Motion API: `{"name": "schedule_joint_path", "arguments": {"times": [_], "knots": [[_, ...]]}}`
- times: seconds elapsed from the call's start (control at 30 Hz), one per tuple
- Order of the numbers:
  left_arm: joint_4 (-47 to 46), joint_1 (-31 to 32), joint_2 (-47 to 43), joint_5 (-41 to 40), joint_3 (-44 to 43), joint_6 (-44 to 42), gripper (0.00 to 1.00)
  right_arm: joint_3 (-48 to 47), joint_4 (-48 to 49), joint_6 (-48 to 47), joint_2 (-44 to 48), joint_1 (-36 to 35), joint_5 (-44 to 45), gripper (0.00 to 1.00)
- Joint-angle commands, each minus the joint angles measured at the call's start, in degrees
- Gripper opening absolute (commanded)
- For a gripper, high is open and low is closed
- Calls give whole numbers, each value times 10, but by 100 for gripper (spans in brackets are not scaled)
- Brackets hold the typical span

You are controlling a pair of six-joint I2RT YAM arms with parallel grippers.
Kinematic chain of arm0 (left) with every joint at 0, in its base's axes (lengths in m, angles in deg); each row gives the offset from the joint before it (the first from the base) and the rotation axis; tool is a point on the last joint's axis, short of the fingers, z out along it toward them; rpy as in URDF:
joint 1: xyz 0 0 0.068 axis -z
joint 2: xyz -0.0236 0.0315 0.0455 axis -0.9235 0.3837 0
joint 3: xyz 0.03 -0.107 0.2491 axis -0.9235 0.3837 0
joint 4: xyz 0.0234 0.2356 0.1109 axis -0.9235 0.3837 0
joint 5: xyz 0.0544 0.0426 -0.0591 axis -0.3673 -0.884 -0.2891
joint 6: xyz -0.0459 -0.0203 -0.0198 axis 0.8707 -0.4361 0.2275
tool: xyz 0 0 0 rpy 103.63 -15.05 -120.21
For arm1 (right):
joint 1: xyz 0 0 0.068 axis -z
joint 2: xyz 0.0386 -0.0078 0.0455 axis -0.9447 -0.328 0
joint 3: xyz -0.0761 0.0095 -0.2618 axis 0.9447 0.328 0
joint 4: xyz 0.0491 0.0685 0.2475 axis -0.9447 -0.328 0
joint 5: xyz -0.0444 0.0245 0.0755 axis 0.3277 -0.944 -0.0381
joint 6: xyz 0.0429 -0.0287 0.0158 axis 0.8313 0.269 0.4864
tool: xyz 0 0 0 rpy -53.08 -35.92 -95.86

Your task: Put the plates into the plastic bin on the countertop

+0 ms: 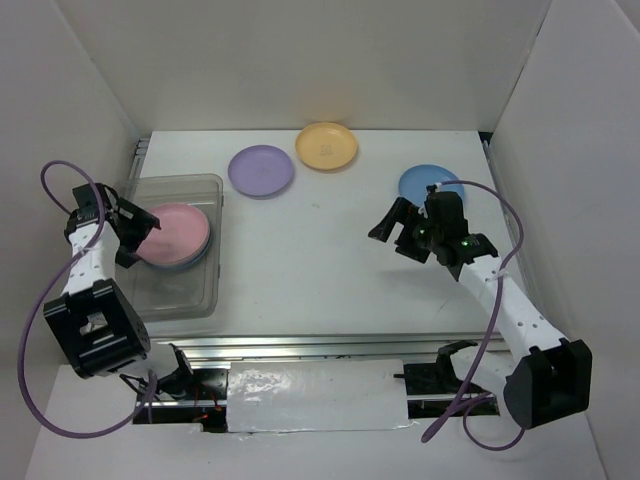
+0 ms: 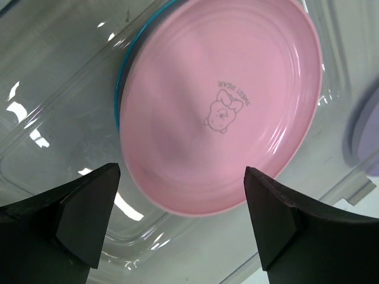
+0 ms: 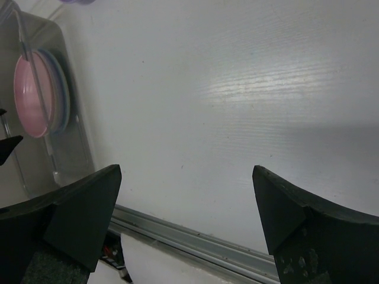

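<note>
A pink plate (image 1: pixel 175 233) lies on top of a stack in the clear plastic bin (image 1: pixel 190 298) at the left; a blue rim (image 2: pixel 123 71) shows under it. A lilac plate (image 1: pixel 261 170), an orange-yellow plate (image 1: pixel 327 146) and a blue plate (image 1: pixel 428 182) lie on the white countertop (image 1: pixel 320 270). My left gripper (image 1: pixel 138 232) is open and empty just above the pink plate's (image 2: pixel 225 100) left edge. My right gripper (image 1: pixel 397 228) is open and empty over the countertop, in front of the blue plate. The pink plate also shows in the right wrist view (image 3: pixel 31 93).
White walls stand at the back and both sides. A metal rail (image 1: pixel 330 345) runs along the countertop's front edge. The right arm's cable (image 1: pixel 500 215) loops near the blue plate.
</note>
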Motion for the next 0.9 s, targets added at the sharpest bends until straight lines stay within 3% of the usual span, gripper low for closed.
{"name": "schedule_joint_path", "arguments": {"times": [0.0,0.07,0.23,0.33,0.4,0.5,0.63,0.87], "knots": [[18,23,-67,-31,-32,-24,99,-6,24,-11,17,6,-10,100],[63,33,-102,-106,-40,-24,99,-13,21,-8,6,8,-1,100],[126,34,-144,-160,-53,-44,99,-52,10,-8,-50,49,44,100],[124,33,-189,-114,-38,-74,99,-90,-5,9,-111,112,106,100],[92,46,-229,-38,-17,-105,99,-126,-10,24,-166,152,134,100],[83,95,-246,3,-11,-133,99,-171,-9,56,-244,208,175,100],[91,151,-260,-8,-10,-152,99,-250,-22,63,-338,249,206,100],[82,243,-265,-29,6,-156,99,-349,-34,53,-480,274,185,98]]}}
